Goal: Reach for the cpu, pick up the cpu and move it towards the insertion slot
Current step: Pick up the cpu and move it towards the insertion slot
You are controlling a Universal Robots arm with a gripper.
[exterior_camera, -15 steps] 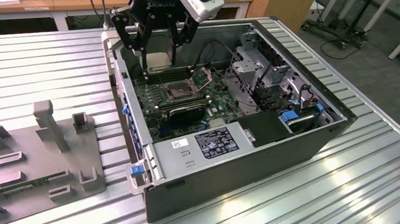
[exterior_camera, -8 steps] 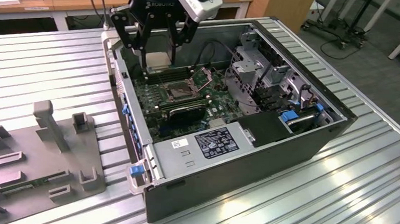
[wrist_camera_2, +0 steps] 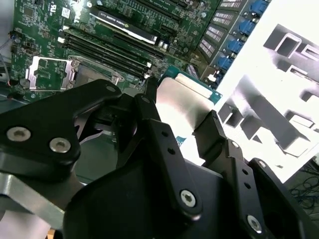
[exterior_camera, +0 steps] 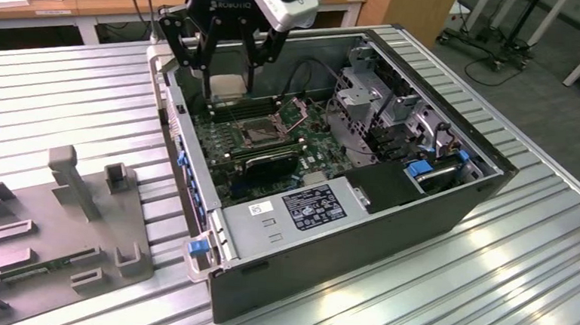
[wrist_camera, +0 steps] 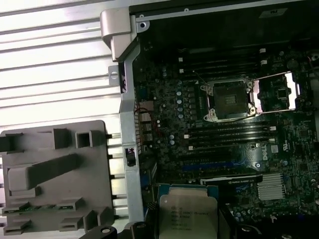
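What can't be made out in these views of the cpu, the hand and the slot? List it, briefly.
- First wrist view: the cpu runs off the picture's edge, so one side is cut off.
- Second wrist view: the hand covers part of the cpu, and its black link hides one side of the insertion slot.
- Exterior view: the hand's fingers screen most of the cpu's edges.

The cpu (wrist_camera: 188, 217) has a pale, brushed metal face on a green board edge; the slot (wrist_camera: 228, 98) has a shiny metal frame. The gripper (wrist_camera_2: 182, 130) is matt black, the table (exterior_camera: 61, 111) ribbed bright metal, the fixture (exterior_camera: 54, 231) dull grey plastic
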